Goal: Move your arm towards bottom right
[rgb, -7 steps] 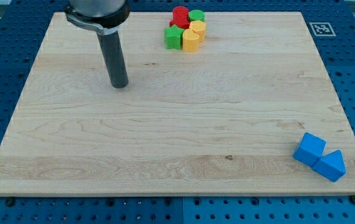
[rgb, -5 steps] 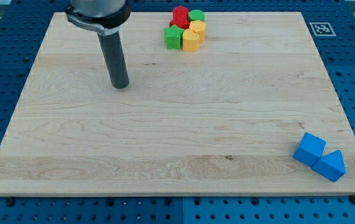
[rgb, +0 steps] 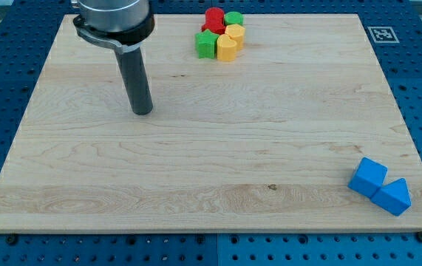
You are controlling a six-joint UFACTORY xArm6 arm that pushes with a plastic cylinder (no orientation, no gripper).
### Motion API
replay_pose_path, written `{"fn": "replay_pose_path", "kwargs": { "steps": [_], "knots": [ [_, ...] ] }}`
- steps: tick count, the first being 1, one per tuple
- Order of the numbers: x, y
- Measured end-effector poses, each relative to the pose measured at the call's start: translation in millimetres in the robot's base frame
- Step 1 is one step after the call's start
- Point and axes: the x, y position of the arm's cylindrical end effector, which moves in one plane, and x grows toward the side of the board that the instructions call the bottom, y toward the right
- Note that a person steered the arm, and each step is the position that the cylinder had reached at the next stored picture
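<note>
Rod upright, my tip (rgb: 143, 112) upper-left board.

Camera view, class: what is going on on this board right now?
A robot arm ending in a dark rod stands over a wooden board. My tip rests on bare wood in the view's upper left, touching no block. A cluster of red, green and yellow blocks sits to its upper right, near the top edge. Two blue blocks, a cube and a wedge, lie touching in the bottom right corner, far from the tip.
</note>
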Motion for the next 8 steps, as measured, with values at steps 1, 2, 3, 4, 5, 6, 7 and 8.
{"fn": "replay_pose_path", "kwargs": {
  "steps": [1, 2, 3, 4, 5, 6, 7, 8],
  "knots": [
    [-12.6, 41.8],
    [-14.6, 108.2],
    [-14.6, 181.8],
    [-8.7, 258.2],
    [27.8, 318.2],
    [69.7, 362.9],
    [79.4, 367.7],
    [79.4, 368.0]
  ]
}}
